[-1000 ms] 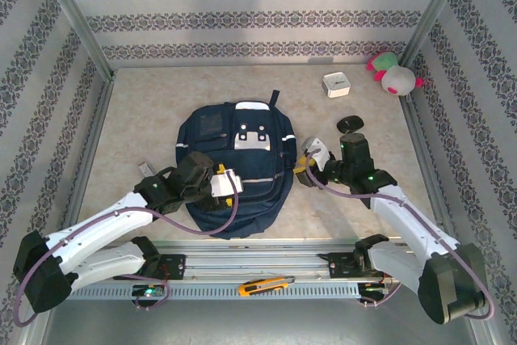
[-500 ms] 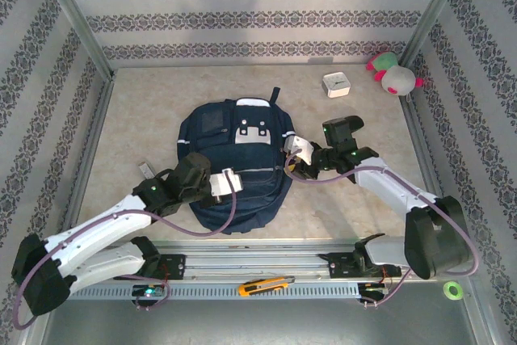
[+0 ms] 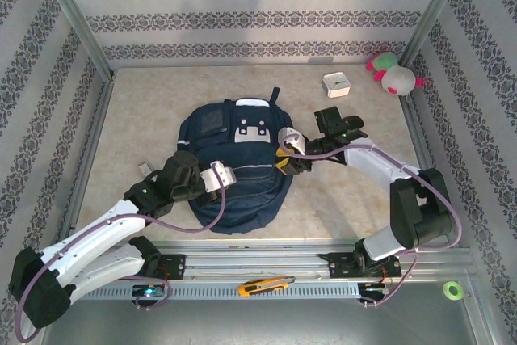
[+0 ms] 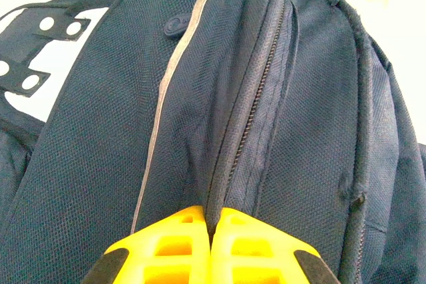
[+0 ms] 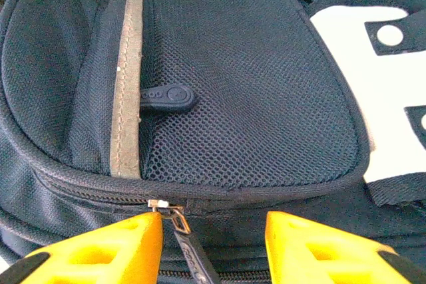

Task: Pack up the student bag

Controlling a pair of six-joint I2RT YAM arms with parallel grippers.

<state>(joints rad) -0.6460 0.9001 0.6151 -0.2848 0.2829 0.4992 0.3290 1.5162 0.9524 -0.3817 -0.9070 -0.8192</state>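
Found the backpack (image 3: 234,169) lying flat in the middle of the worktop (image 3: 137,111), top end away from the arms. From above, could make out the right gripper against the dark fabric, but could not make out the left grip. Up close, saw the left fingers (image 4: 190,247) pressed shut on a ridge of cloth at a zip seam, their bases cut off by the frame edge. Saw the right fingers (image 5: 113,251) apart, with a zip pull (image 5: 190,247) between them, just beside one pad. Overhead, caught a white box (image 3: 336,85) and a soft toy (image 3: 393,74) at the far right.
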